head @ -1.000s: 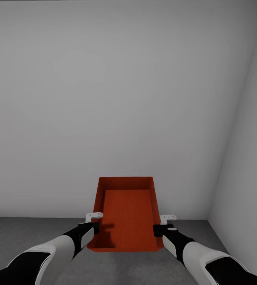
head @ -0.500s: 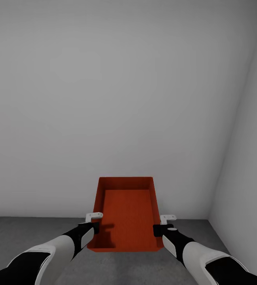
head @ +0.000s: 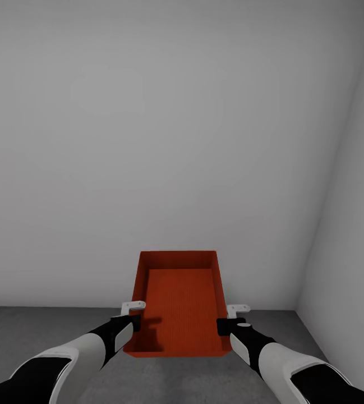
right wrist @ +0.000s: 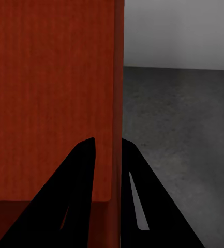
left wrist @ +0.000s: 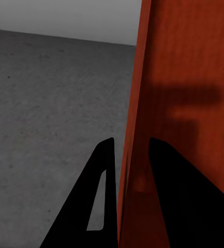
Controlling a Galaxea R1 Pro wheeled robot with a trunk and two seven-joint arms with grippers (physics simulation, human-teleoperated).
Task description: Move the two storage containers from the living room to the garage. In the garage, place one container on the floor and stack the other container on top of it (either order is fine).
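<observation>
Both grippers, left gripper [head: 132,321] and right gripper [head: 230,323], clamp one storage container [head: 179,297].

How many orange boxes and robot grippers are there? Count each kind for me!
Orange-red storage container: 1
Grippers: 2, the left gripper and the right gripper, each with its fingers pinching one side wall of the container
Total: 3
</observation>
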